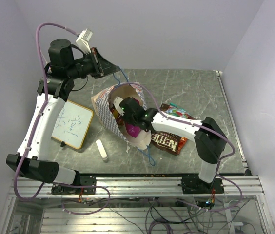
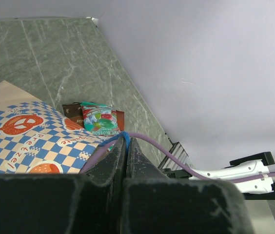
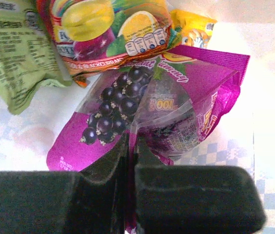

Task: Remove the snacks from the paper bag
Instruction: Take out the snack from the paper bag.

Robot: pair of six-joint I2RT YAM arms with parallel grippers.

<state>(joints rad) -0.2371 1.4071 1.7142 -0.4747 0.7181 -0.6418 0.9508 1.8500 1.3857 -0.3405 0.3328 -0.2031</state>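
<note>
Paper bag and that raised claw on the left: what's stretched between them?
A thin blue cord handle runs from the left gripper down to the rim of the paper bag, clearest in the top view; the left wrist view shows it pinched there.

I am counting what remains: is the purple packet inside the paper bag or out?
Inside. The purple packet lies against the chequered wall of the paper bag, with the right gripper shut on its edge.

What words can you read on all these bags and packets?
"KETTLE" on the brown bag
"pretzel" on the paper bag
"BLOSSOM" on the teal packet
"100", upside down, on the purple packet
Too blurred to read: the whiteboard scribbles, the olive-green packet's small print.
</note>
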